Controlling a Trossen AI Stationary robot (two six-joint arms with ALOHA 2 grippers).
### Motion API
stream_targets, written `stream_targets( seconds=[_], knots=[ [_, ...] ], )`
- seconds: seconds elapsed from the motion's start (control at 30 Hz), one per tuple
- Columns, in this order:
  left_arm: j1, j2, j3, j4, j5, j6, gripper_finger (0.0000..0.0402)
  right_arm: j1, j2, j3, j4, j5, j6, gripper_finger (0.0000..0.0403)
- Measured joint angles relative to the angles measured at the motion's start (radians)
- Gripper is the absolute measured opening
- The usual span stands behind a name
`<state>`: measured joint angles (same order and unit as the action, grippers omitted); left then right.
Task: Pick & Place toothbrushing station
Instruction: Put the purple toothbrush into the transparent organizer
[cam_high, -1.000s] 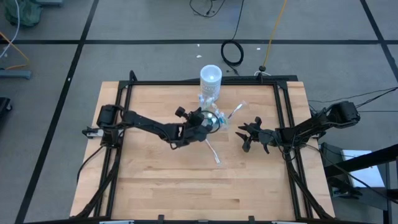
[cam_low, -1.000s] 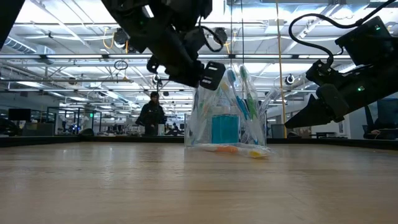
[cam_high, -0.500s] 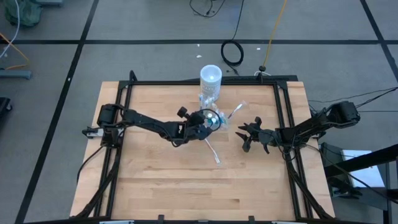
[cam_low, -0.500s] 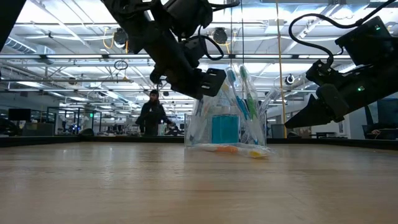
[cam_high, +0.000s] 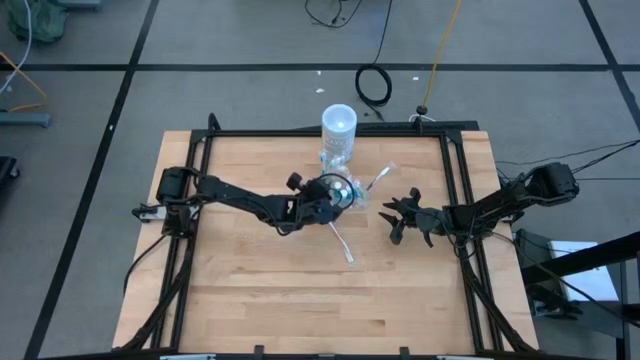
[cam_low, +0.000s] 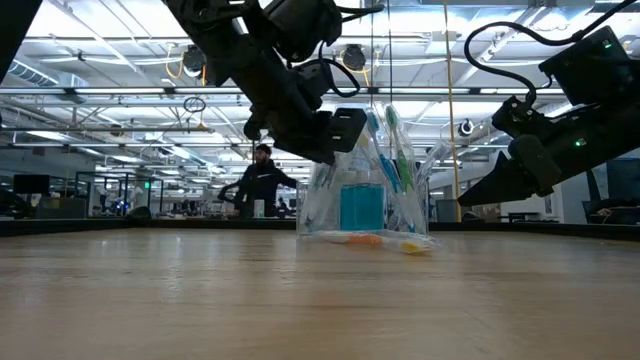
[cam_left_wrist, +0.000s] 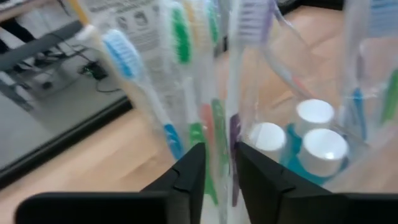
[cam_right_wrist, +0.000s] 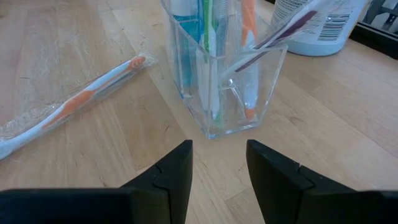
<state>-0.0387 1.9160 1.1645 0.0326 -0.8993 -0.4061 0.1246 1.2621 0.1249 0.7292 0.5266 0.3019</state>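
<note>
Clear container (cam_high: 343, 190) stands upright at the table's (cam_high: 250, 300) far middle, just in front of the white cylinder (cam_high: 338, 122). I see my left gripper (cam_left_wrist: 217, 163) right at its left rim, fingers slightly parted around wrapped toothbrushes (cam_left_wrist: 186, 74); no firm hold visible. Right gripper (cam_right_wrist: 219, 160) waits to the container's right, fingers parted, empty. One wrapped toothbrush (cam_right_wrist: 71, 102) lies flat nearby.

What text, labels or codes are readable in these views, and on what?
No text can be read here.
White cylinder: a barcode and lines of small print in the right wrist view, too small to read.
The same cylinder: a printed label with small pictures in the left wrist view, blurred.
Clear container, toothbrushes and tubes: no lettering visible.
</note>
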Motion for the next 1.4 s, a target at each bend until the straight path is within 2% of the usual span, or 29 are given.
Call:
stream_targets(
  seconds=[0.13, 0.33, 0.6, 0.73, 0.97, 1.2, 1.27, 1.4],
  knots=[
    [0.0, 0.0, 0.0, -0.001, 0.044, 0.005, 0.0128, 0.0, 0.0, 0.0, 0.0, 0.0, 0.0, 0.0141],
    [-0.013, -0.004, 0.0, -0.013, 0.005, 0.032, 0.0161, 0.0, 0.0, 0.0, 0.0, 0.0, 0.006, 0.0141],
    [-0.04, -0.114, 0.0, -0.095, 0.002, 0.018, 0.017, 0.0, 0.0, 0.0, 0.005, -0.005, 0.045, 0.0141],
    [-0.068, -0.175, 0.0, -0.119, 0.011, 0.015, 0.017, 0.0, 0.0, 0.0, 0.029, -0.005, 0.161, 0.0142],
    [-0.104, -0.204, 0.0, -0.08, 0.154, 0.154, 0.017, 0.001, 0.0, 0.0, 0.13, -0.009, 0.218, 0.0142],
    [-0.063, -0.205, 0.0, -0.055, 0.161, 0.271, 0.017, 0.001, 0.0, 0.0, 0.227, -0.007, 0.169, 0.0142],
    [-0.036, -0.205, 0.0, -0.057, 0.232, 0.343, 0.0171, 0.001, 0.0, 0.0, 0.244, -0.008, 0.152, 0.0142],
    [0.041, -0.201, 0.0, -0.039, 0.377, 0.348, 0.0171, 0.001, 0.0, 0.0, 0.237, -0.007, 0.153, 0.0142]
  ],
)
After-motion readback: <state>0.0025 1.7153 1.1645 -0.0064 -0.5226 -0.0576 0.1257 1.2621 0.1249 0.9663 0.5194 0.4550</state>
